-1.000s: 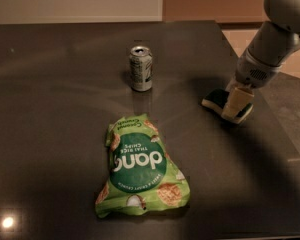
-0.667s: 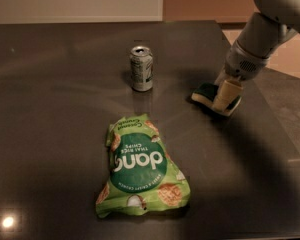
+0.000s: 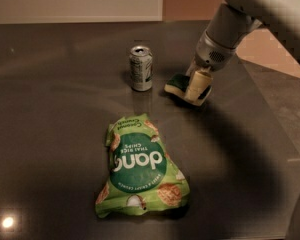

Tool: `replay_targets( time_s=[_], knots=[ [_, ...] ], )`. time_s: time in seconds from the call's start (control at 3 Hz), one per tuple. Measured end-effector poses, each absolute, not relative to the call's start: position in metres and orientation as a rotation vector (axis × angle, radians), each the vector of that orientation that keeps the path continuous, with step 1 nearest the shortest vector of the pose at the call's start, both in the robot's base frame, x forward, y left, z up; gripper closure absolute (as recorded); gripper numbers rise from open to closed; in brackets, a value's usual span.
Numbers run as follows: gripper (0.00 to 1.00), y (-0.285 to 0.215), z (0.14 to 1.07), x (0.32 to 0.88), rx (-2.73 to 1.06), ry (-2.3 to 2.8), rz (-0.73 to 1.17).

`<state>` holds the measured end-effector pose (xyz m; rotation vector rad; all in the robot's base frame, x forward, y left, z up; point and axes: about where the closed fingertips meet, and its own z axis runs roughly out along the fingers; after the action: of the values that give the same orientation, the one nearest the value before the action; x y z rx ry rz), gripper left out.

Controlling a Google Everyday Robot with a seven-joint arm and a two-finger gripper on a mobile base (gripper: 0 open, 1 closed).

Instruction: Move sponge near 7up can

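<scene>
Sponge (image 3: 180,82) and end effector (image 3: 196,86) now sit much closer to the 7up can (image 3: 141,68) than they did a second ago: you have carried them leftward across the dark tabletop (image 3: 50,114), from well out on the right to just beside the can's right side, with only a narrow gap left between the two. Your end effector is clamped on the sponge's right end, one pale finger (image 3: 198,83) showing across its near face, while the dark green top and cream underlayer stick out to the left. Whether the sponge rests on the tabletop or hangs just above it, you cannot tell from here. The grey arm (image 3: 225,31) reaches in from the upper right, leaning further over the tabletop than before. The can stands upright where it was, and the green chip bag (image 3: 142,169) lies unmoved nearer the camera, well apart from both.
</scene>
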<state>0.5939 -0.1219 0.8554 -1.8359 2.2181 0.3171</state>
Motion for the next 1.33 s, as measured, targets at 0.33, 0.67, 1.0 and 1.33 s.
replay_targets(
  time_s=[0.33,0.67,1.0,1.33],
  knots=[
    [1.00,-0.096,0.854,0.604,-1.869,2.174,0.342],
    [1.00,-0.080,0.851,0.611,-1.906,2.137,0.330],
    [0.83,-0.072,0.848,0.614,-1.929,2.123,0.326],
    [0.59,-0.067,0.847,0.614,-1.965,2.097,0.329]
  ],
)
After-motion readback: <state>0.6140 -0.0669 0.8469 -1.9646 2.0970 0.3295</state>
